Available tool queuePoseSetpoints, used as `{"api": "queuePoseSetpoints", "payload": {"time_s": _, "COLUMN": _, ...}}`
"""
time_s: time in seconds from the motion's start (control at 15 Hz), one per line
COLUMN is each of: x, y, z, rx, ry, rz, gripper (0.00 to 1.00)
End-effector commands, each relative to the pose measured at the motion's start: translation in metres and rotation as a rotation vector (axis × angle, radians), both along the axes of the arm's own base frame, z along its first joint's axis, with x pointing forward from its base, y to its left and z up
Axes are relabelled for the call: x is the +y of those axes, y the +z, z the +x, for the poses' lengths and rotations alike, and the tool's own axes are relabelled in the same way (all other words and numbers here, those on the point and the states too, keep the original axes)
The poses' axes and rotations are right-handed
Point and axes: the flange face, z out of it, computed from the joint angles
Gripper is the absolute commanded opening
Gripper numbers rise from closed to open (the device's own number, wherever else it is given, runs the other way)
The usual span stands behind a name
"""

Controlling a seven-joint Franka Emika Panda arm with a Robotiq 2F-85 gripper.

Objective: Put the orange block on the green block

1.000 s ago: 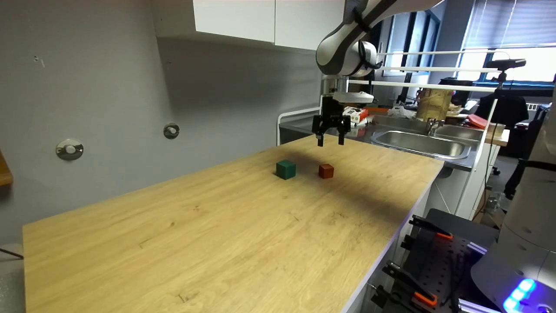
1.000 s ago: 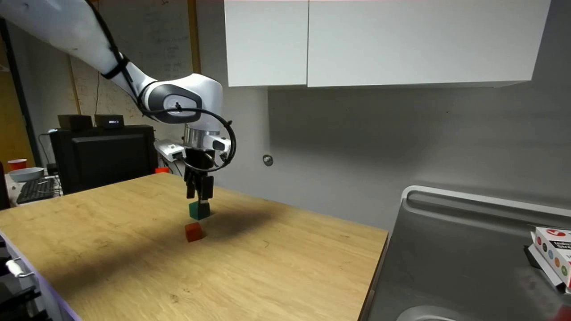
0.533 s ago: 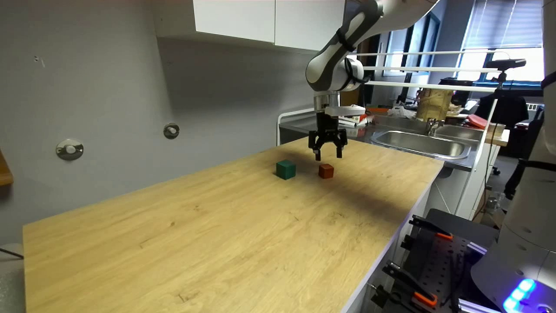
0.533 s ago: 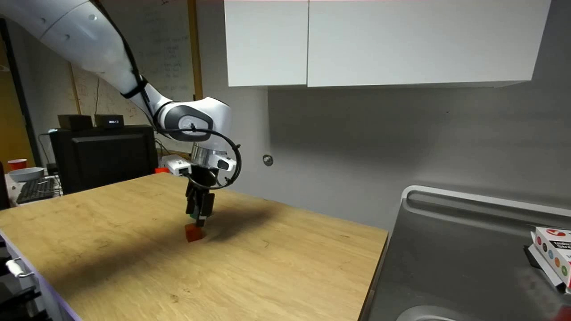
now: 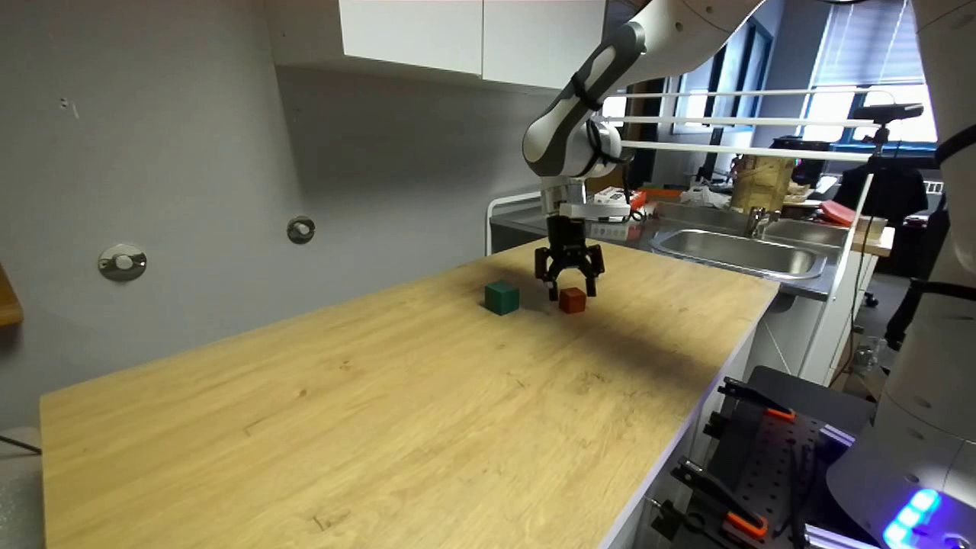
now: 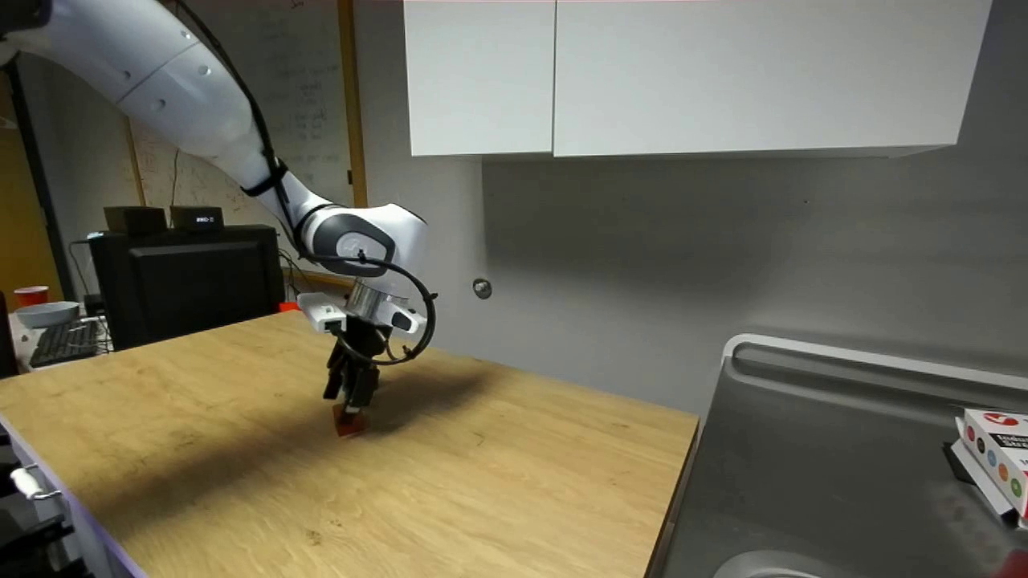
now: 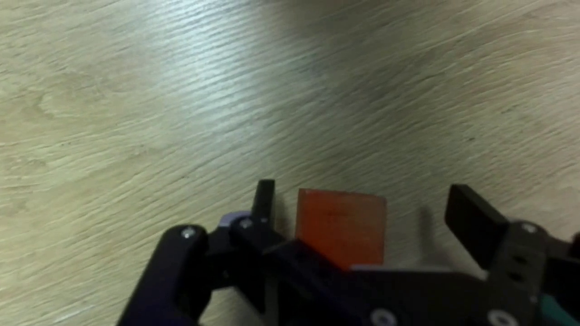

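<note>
The orange block (image 5: 572, 302) sits on the wooden table. It shows partly behind a finger in an exterior view (image 6: 351, 430) and between the fingers in the wrist view (image 7: 344, 224). The green block (image 5: 502, 298) sits apart from it on the table; a sliver shows at the lower right of the wrist view (image 7: 553, 312). It is hidden behind the gripper in an exterior view. My gripper (image 5: 572, 294) is open, pointing down around the orange block. In the wrist view the fingers (image 7: 364, 199) stand either side of the block with gaps, the left finger closer.
The wooden table (image 5: 366, 396) runs along a grey wall. White cabinets (image 6: 723, 72) hang above it. A metal sink (image 5: 740, 252) and a metal counter (image 6: 819, 466) with a white box (image 6: 1000, 449) lie beyond the table's edge.
My gripper has moved down from above and behind the blocks to the orange block, its fingers staying open. Both blocks have stayed in place.
</note>
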Motion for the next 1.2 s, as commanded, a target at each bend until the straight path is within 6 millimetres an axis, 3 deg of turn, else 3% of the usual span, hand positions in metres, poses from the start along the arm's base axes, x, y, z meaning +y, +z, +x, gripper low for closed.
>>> {"api": "queuePoseSetpoints", "payload": {"time_s": 0.0, "x": -0.002, "y": -0.002, "z": 0.011, "rx": 0.021, "ry": -0.019, "rz": 0.030, "gripper": 0.69}}
{"api": "queuePoseSetpoints", "payload": {"time_s": 0.27, "x": -0.007, "y": -0.002, "z": 0.014, "rx": 0.021, "ry": -0.022, "rz": 0.028, "gripper": 0.35}}
{"api": "queuePoseSetpoints", "payload": {"time_s": 0.47, "x": -0.007, "y": 0.006, "z": 0.017, "rx": 0.011, "ry": -0.012, "rz": 0.012, "gripper": 0.18}}
{"api": "queuePoseSetpoints", "payload": {"time_s": 0.8, "x": 0.009, "y": 0.047, "z": 0.039, "rx": -0.043, "ry": 0.031, "rz": -0.006, "gripper": 0.18}}
{"api": "queuePoseSetpoints", "payload": {"time_s": 1.13, "x": 0.044, "y": 0.088, "z": 0.070, "rx": -0.085, "ry": 0.114, "rz": -0.033, "gripper": 0.18}}
